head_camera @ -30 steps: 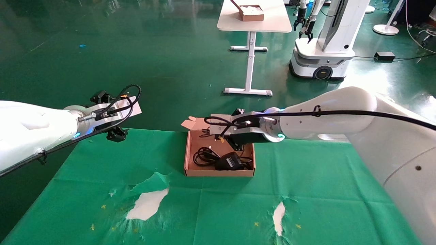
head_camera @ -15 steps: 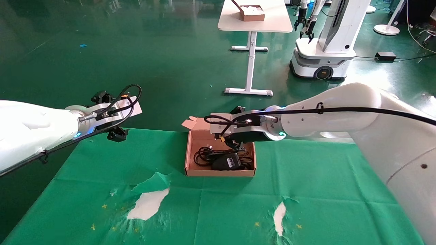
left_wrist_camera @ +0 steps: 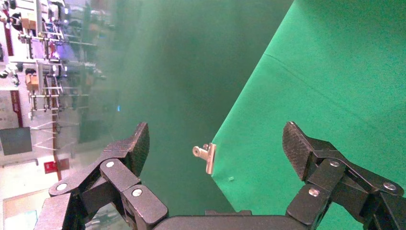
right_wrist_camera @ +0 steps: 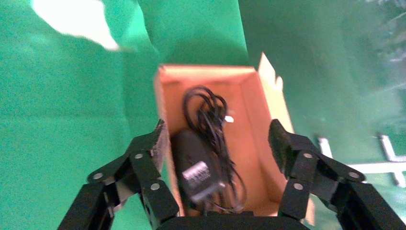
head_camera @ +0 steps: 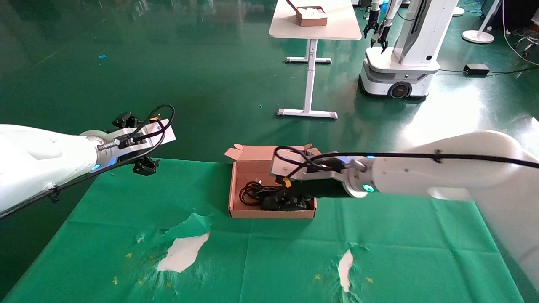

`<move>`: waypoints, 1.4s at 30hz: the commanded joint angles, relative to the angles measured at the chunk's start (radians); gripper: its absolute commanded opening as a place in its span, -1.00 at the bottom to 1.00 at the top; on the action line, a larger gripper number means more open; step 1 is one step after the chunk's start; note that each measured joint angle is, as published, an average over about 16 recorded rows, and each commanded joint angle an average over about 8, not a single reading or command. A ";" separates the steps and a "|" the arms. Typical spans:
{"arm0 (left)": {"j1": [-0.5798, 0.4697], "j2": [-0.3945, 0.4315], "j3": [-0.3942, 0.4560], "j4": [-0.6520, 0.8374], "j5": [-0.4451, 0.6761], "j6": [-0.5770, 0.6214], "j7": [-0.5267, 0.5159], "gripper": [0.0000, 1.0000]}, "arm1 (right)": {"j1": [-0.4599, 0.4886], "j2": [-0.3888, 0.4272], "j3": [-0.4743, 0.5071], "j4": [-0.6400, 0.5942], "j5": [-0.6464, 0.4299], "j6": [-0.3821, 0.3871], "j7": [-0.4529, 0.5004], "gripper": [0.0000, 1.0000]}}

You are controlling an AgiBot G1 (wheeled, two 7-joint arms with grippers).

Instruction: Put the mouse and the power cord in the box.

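Note:
The brown cardboard box [head_camera: 236,185] stands open on the green cloth, its flap lid folded back at the far side. Inside, the black mouse [right_wrist_camera: 194,165] with a pale label lies by the near-right wall, also seen in the head view as the mouse [head_camera: 276,203]. Next to it, the power cord [right_wrist_camera: 210,112] lies in long black loops, the same power cord [head_camera: 252,191] filling the box's left part. My right gripper [right_wrist_camera: 218,130] hangs open just over the mouse, gripper [head_camera: 291,195] holding nothing. My left gripper [left_wrist_camera: 216,141] stays open over the table's far left corner.
The green cloth is torn in two places, a white patch [head_camera: 183,252] at the near left and another [head_camera: 344,264] at the near right. A metal clip [left_wrist_camera: 207,158] grips the cloth's corner. Behind stand a white table [head_camera: 313,25] and another robot [head_camera: 398,63].
My right gripper has come back from the box's far end and is now over its near-right part, above the mouse. The left arm has not moved.

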 commanded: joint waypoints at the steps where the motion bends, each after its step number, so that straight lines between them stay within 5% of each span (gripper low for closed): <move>1: 0.000 0.000 0.000 0.000 0.000 0.000 0.000 1.00 | -0.023 0.025 0.021 0.025 0.035 -0.021 0.008 1.00; 16: 0.025 -0.014 -0.037 -0.011 -0.058 0.026 0.030 1.00 | -0.192 0.215 0.181 0.211 0.292 -0.180 0.066 1.00; 42: 0.329 -0.184 -0.492 -0.146 -0.784 0.354 0.401 1.00 | -0.487 0.547 0.459 0.535 0.741 -0.458 0.169 1.00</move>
